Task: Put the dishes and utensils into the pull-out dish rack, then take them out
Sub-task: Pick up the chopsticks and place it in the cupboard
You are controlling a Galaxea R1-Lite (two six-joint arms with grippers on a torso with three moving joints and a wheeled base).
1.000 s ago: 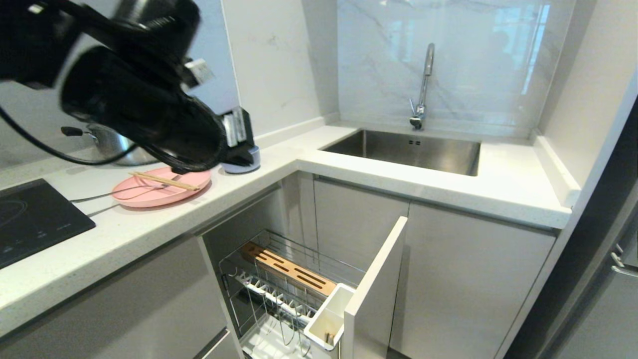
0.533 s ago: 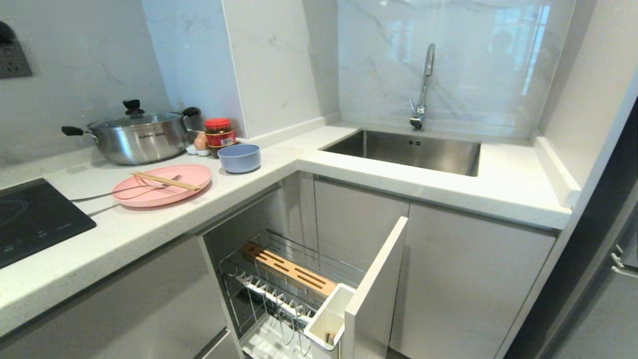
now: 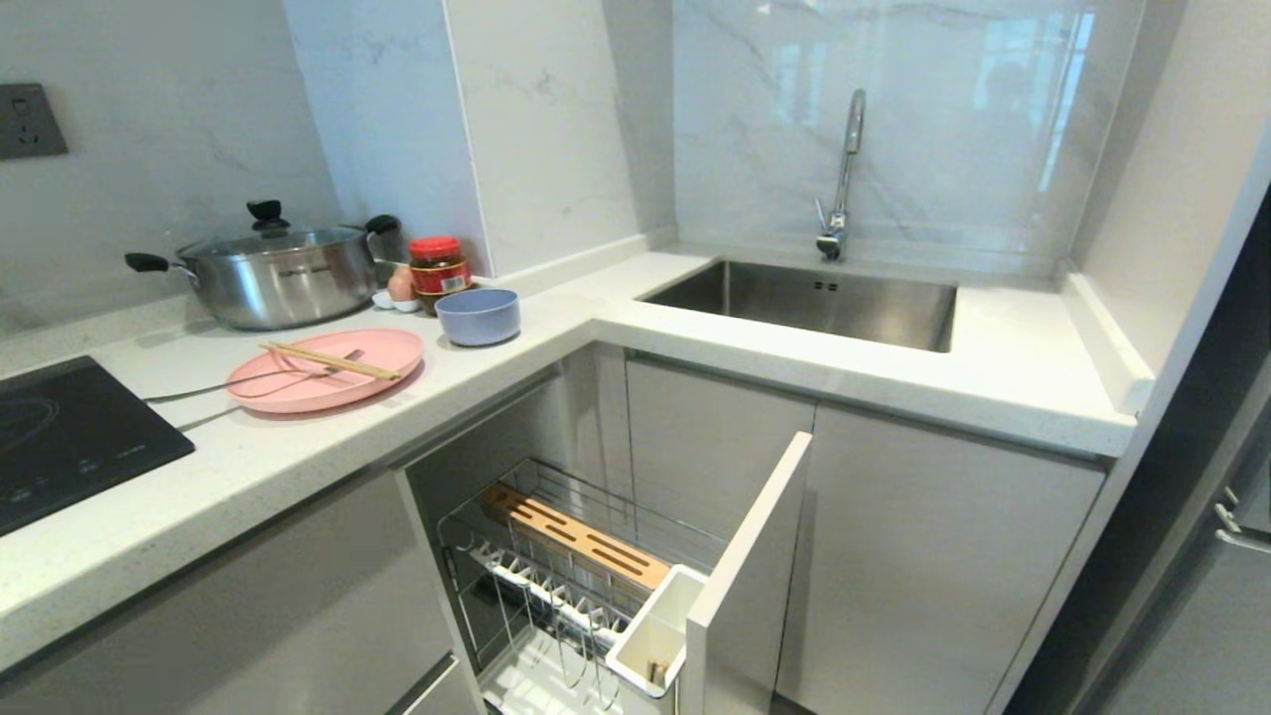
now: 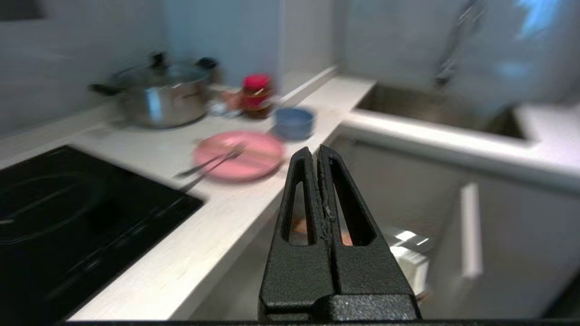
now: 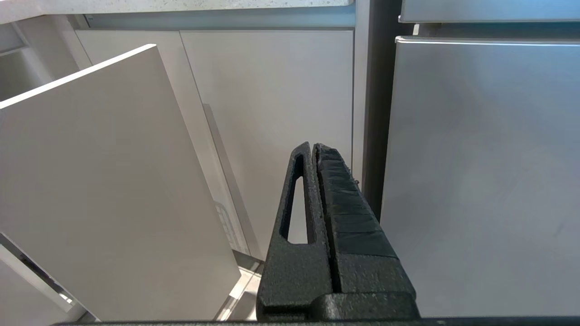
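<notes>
Pink plate [image 3: 326, 369] sits on the white counter [image 3: 298, 447] in the head view, w/ the wooden chopsticks [image 3: 330, 361] laid across it and a slim silver fork [image 3: 248, 378] resting on it, handle running off toward the black cooktop [image 3: 70, 437]. Pale-blue bowl [image 3: 478, 315] stands just beside the plate, nearer the corner; behind it a red-lidded jar [image 3: 439, 266] and a lidded steel pot [image 3: 270, 268]. Steel sink [image 3: 809, 298] and tap [image 3: 844, 174] lie further round the counter. Below, the pull-out dish rack [image 3: 576, 576] is drawn out – wire basket, slotted wooden board [image 3: 574, 536], white utensil cup [image 3: 655, 631], narrow white front panel [image 3: 745, 576]; no dishes in it. Neither arm shows here.

Left wrist view: left gripper [image 4: 316, 156] hangs off the counter's edge, above the rack area, jaws pressed together on nothing. Plate [image 4: 239, 155] and bowl [image 4: 294, 123] are ahead of it, well apart from the tips – picture is blurred.

Right wrist view: right gripper [image 5: 312, 151] is low beside the rack's front panel [image 5: 104, 190], facing grey cabinet doors [image 5: 267, 113], jaws clenched, empty.
</notes>
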